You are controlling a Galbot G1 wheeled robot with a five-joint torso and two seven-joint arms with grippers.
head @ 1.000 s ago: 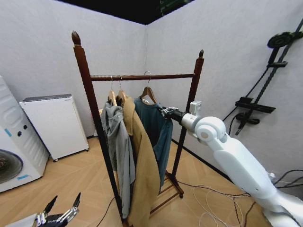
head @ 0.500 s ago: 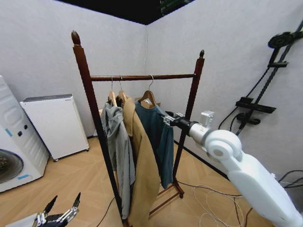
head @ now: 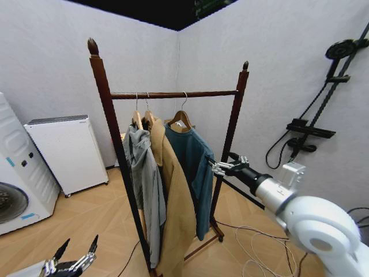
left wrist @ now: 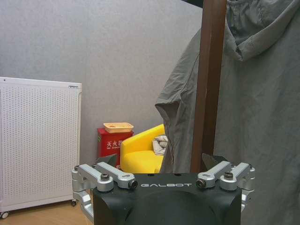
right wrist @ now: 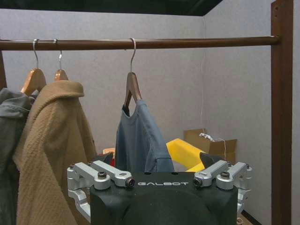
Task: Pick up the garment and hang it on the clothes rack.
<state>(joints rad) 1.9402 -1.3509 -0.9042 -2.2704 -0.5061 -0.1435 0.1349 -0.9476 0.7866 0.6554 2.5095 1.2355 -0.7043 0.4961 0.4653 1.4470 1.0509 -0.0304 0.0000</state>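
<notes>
Hanging from the horizontal rail of the clothes rack (head: 173,94), the garment (head: 193,167), a dark teal long-sleeved top, sits on a dark wooden hanger (head: 180,120) whose metal hook (right wrist: 132,56) is looped over the rail, so its weight is carried by the rack and nothing else needs to support it. It takes the rightmost place on the rail, just beside a long tan coat (head: 173,196), with a grey hooded sweatshirt (head: 144,184) further left; the three hangers are bunched toward the left half of the rail, leaving bare rail between the teal top and the right post (head: 233,127). The right gripper (head: 226,166) is held in the air just to the right of the top's sleeve, apart from the cloth, its jaws spread and gripping nothing; in the right wrist view the gripper (right wrist: 159,180) looks up at the hook seated on the rail, which suggests the hanging step is done. The left gripper (head: 72,262) is parked at the near left, well above the floor, its jaws spread and empty; its own camera shows it (left wrist: 164,180) facing the left post and the grey sweatshirt behind it. A white appliance (head: 66,153) stands against the far left wall, well apart from the rack.
</notes>
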